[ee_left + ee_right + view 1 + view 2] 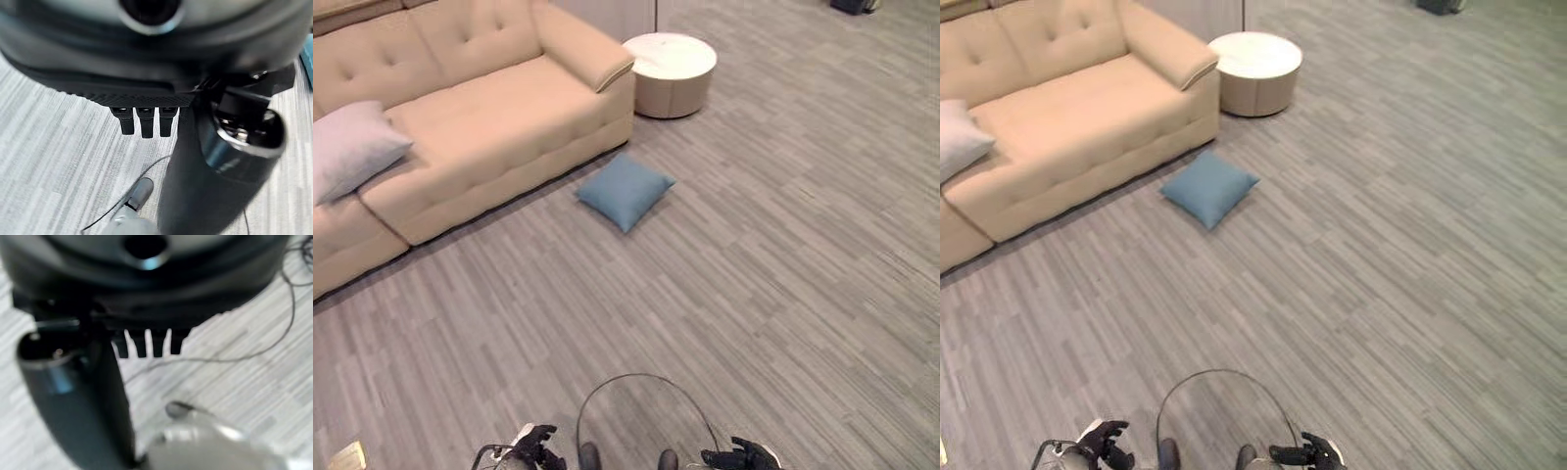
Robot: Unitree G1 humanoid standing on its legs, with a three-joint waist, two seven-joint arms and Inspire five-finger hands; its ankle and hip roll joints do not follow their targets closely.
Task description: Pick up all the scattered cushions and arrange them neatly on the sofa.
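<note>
Nearest the camera, at the bottom edge of the head views, the left hand [536, 446] and the right hand [744, 456] are seen low and apart from each other, above the grey striped carpet floor [783, 294]. In each wrist view the fingers [142, 121] are seen as a short row pointing down over the carpet, with the thumb standing beside them; the fingers [146, 343] of the right hand are shown the same way. Both hands are held loosely open and nothing is grasped by either. At the lower left corner of the left eye view a small pale object [347, 456] is partly seen on the floor; what it is cannot be told. Further out, well apart from both hands, a blue cushion [626, 190] is found lying flat on the carpet, turned corner-on like a diamond, just in front of the sofa's right end and not touching it. Behind it the beige sofa [499, 117] is set at an angle, its tufted seat and back running toward the upper left. On the seat toward the left, a white cushion [350, 147] is seen leaning, partly over the gap between two seat sections. Beyond the sofa's right armrest, close beside it, a round white side table [670, 73] is placed on the floor. At the far top right a dark object [852, 6] is cut off by the view's edge.
</note>
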